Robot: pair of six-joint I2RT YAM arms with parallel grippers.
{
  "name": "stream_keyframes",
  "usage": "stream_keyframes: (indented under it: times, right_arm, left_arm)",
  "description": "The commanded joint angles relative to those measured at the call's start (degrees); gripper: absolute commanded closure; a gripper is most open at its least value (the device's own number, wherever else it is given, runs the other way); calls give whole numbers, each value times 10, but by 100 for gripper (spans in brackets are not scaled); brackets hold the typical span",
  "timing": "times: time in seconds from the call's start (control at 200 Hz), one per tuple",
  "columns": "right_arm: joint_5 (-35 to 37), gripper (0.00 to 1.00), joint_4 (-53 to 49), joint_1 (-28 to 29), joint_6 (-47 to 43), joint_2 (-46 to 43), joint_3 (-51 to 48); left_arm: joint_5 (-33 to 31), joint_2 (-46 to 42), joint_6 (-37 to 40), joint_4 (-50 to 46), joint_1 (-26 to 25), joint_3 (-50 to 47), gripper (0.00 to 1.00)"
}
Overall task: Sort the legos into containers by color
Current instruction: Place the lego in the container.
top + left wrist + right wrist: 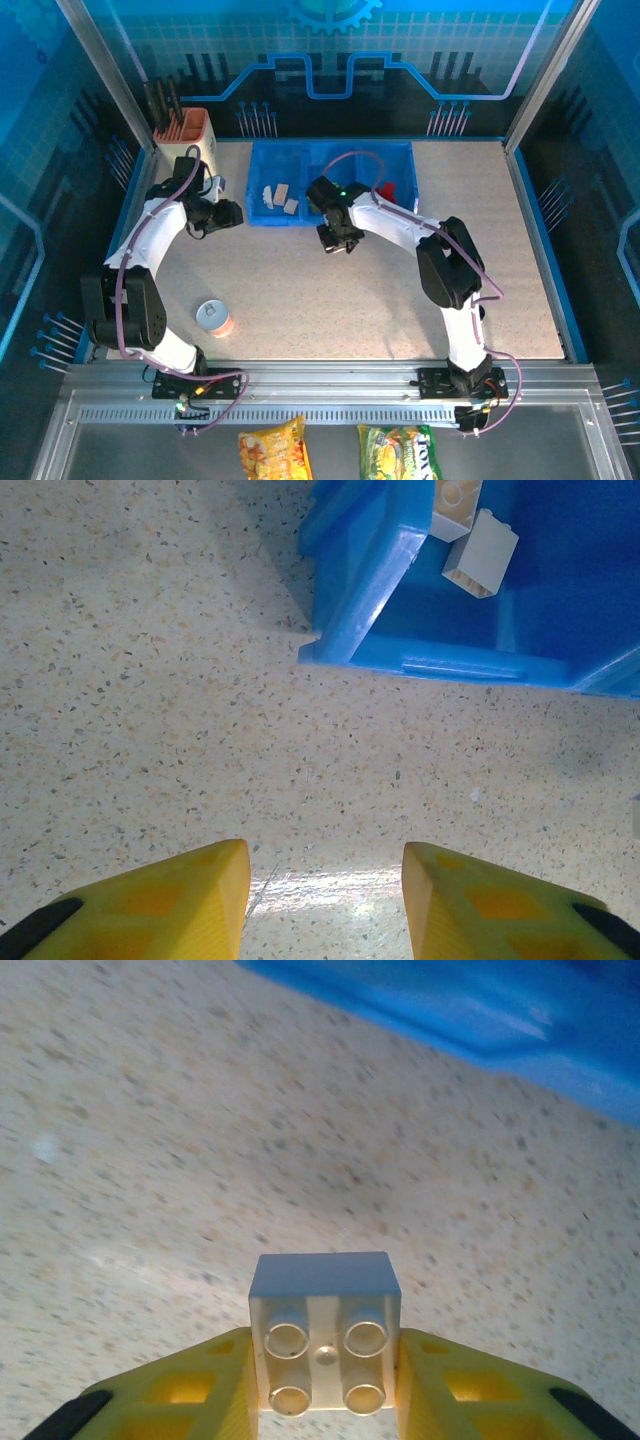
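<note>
Presently the right pincer (324, 1380) is closed on a cream brick (324, 1310), a squarish glossy plastic block with four round hollow studs turned toward the wrist camera. Its two flat sides are pressed between the matte yellow fingers (190, 1395), which are wedge-shaped with recessed panels and black backing at the outer corners. Below and ahead of that grip lies the table (200, 1160), a pale beige surface with fine dark and tan flecks. Farther ahead, toward the upper right, runs the smooth, shiny wall of the blue tray (480, 1010), well apart from the held brick. The left pincer (325, 860) stands with its jaws apart and nothing between them. Its blunt yellow tips hang over bare speckled tabletop with a faint bright sheen just ahead of the gap. Beyond that gap, ahead and to the right, the tray's moulded corner rises with a thick rounded rim. Inside the bin past that wall rest two loose cream bricks (482, 552), boxy and hard-edged, touching each other. From above, a red brick (386, 190) lies in the tray's far bin, beyond the right pincer
</note>
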Motion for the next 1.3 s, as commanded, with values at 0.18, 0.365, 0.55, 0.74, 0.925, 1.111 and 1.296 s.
stream_keyframes:
  times: [0.18,0.365,0.55,0.74,0.925,1.111,1.296]
  right_arm:
    - [-6,64,-29,29,-17,65,136]
    - [-18,64,-18,41,-34,106,219]
    - [-30,64,5,48,-38,146,294]
    - [-37,65,68,51,-27,181,327]
    - [-30,65,115,51,1,214,349]
    - [-11,65,157,51,34,238,357]
    - [-3,64,161,52,50,273,389]
  left_arm:
    - [17,-9,6,-6,5,1,55]
    - [18,-12,5,-4,6,0,55]
    - [18,-15,3,-2,5,-4,55]
    - [17,-15,3,-1,5,-4,55]
    - [19,-16,5,-1,5,-4,55]
    - [20,-16,5,-1,5,-5,55]
    - [19,-17,5,-1,5,-4,55]
